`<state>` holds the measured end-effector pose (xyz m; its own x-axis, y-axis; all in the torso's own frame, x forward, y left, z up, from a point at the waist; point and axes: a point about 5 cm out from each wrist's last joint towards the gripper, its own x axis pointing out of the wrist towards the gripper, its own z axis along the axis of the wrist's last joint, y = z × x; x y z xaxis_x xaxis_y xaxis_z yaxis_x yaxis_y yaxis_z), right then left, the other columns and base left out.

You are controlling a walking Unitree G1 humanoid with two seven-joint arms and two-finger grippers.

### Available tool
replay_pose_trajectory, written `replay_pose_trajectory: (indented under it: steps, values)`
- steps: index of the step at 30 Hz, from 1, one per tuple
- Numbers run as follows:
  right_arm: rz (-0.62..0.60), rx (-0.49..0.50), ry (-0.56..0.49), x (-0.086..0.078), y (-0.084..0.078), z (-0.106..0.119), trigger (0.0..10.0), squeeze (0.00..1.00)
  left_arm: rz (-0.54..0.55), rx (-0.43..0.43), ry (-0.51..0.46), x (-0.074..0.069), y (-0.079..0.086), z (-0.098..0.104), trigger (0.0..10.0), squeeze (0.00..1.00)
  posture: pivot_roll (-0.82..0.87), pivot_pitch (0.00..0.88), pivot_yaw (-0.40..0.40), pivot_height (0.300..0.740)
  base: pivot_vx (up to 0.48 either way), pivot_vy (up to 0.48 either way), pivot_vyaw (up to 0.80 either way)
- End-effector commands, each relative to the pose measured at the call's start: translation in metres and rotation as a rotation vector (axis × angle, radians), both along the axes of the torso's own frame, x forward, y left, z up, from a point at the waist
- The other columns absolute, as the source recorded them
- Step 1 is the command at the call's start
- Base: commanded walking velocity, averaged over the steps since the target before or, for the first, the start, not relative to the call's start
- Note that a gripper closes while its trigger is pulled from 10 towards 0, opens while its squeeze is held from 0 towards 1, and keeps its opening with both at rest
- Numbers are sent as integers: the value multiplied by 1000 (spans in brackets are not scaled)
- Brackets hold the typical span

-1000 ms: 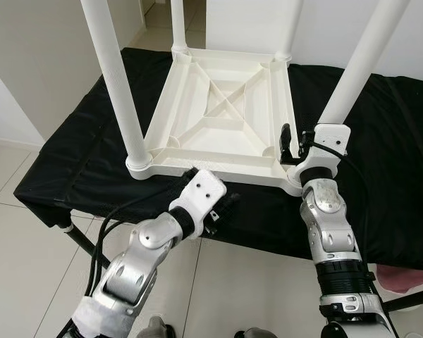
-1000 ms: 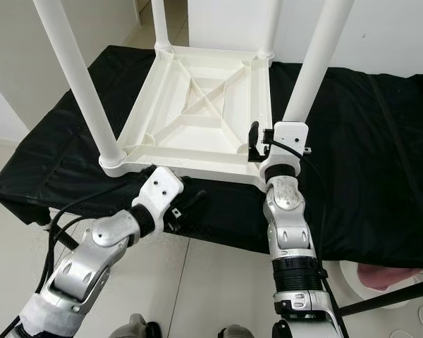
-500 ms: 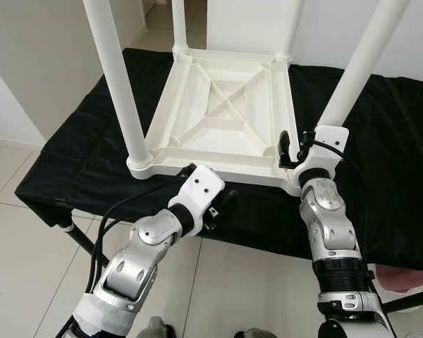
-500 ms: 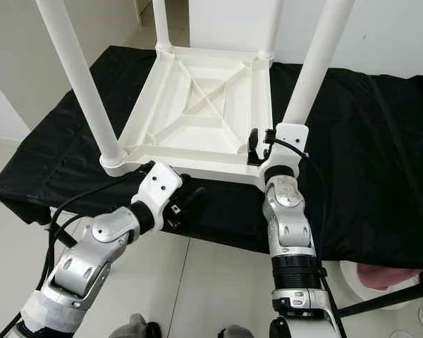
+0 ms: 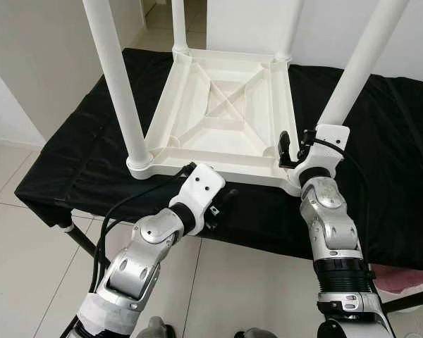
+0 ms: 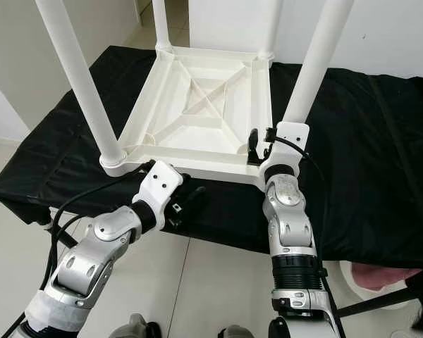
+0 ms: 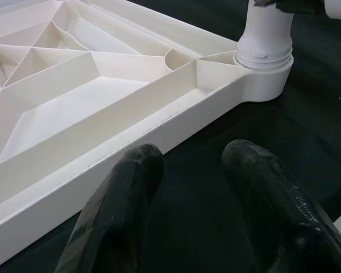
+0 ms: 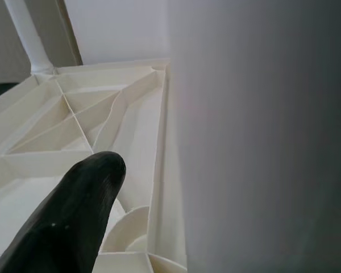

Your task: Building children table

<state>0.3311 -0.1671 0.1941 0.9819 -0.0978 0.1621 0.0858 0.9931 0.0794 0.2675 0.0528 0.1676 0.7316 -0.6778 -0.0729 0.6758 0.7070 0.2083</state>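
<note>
Assembly looks close to done: the white children's table [image 5: 222, 116] lies upside down on a black-draped bench [image 5: 70, 162] at frame centre, with all four legs standing in their corner sockets. At lower left, the left gripper [image 5: 222, 204] hovers just below the tabletop's near edge, fingers [image 7: 122, 199] apart and holding nothing. At centre right, the right gripper [image 5: 290, 148] sits at the base of the near right leg [image 5: 356, 67], apparently open around it, perhaps seating it.

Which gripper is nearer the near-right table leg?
Right. The right gripper sits against the base of the near-right leg; the left gripper is open over the black cloth, beside the tabletop's near edge.
</note>
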Motion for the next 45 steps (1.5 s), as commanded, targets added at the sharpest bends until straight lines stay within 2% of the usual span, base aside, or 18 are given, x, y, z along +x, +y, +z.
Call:
replay_pose_trajectory:
  steps: [1, 2, 4, 7, 9, 12, 13, 17, 20, 24, 25, 26, 28, 29, 34, 38, 40, 45]
  values:
    - [0, 40, 11, -1, 0, -1, 10000, 0, 81, -4, -35, 4, 3, 7, 10000, 0, -74, 77, 17, 740, 0, 0, 0]
    - [2, 96, 11, -1, -1, -1, 10000, 0, 82, -6, -38, 4, 3, 8, 10000, 0, -74, 77, 17, 740, 0, 0, 0]
    - [21, 344, -2, -4, -5, -2, 10000, 0, 84, -17, -54, 5, 1, 14, 10000, 0, -74, 77, 17, 740, 0, 0, 0]
    - [22, 403, -6, -4, -6, -2, 10000, 0, 83, -18, -58, 5, 0, 15, 10000, 0, -74, 77, 17, 740, 0, 0, 0]
    - [46, 574, -42, -5, -10, 2, 10000, 0, 79, -26, -70, 7, -2, 21, 10000, 0, -76, 79, 17, 740, 0, 0, 0]
    - [66, 640, -54, -6, -10, 2, 10000, 0, 74, -32, -76, 7, -4, 23, 10000, 0, -76, 79, 17, 740, 0, 0, 0]
    - [90, 715, -58, -6, -10, 2, 10000, 0, 70, -33, -83, 7, -6, 25, 10000, 0, -76, 79, 17, 740, 0, 0, 0]
    - [115, 765, -53, -7, -12, -2, 10000, 0, 67, -40, -94, 9, -9, 29, 10000, 0, -76, 79, 17, 740, 0, 0, 0]
    - [141, 863, -44, -7, -13, -5, 10000, 0, 66, -49, -102, 10, -12, 33, 10000, 0, -76, 86, 22, 740, 0, 0, 0]
    - [141, 863, -44, -7, -13, -5, 10000, 0, 66, -49, -102, 10, -12, 33, 10000, 0, -76, 86, 22, 740, 0, 0, 0]
    - [165, 944, -44, -7, -13, -7, 10000, 0, 64, -51, -104, 10, -13, 34, 10000, 0, -76, 86, 22, 740, 0, 0, 0]
    - [165, 944, -44, -7, -13, -7, 10000, 0, 64, -51, -104, 10, -13, 34, 10000, 0, -76, 86, 22, 740, 0, 0, 0]
    - [227, 1142, -72, -10, -13, -11, 10000, 0, 63, -58, -111, 10, -15, 37, 10000, 0, -74, 92, 19, 740, 0, 0, 0]
    - [227, 1142, -72, -10, -13, -11, 10000, 0, 63, -58, -111, 10, -15, 37, 10000, 0, -74, 92, 19, 740, 0, 0, 0]
    - [219, 1338, -105, -13, -24, -24, 10000, 0, 60, -64, -114, 10, -19, 40, 10000, 0, -71, 94, 18, 740, 0, 0, 0]
    - [213, 1365, -110, -13, -26, -28, 10000, 0, 58, -66, -115, 10, -21, 40, 10000, 0, -71, 94, 18, 740, 0, 0, 0]
    - [178, 1383, -45, -11, -27, -46, 10000, 0, 50, -70, -121, 9, -25, 42, 10000, 0, -68, 96, 17, 740, 0, 0, 0]
    - [165, 1396, -8, -9, -25, -56, 10000, 0, 48, -73, -125, 9, -27, 43, 10000, 0, -66, 99, 19, 740, 0, 0, 0]
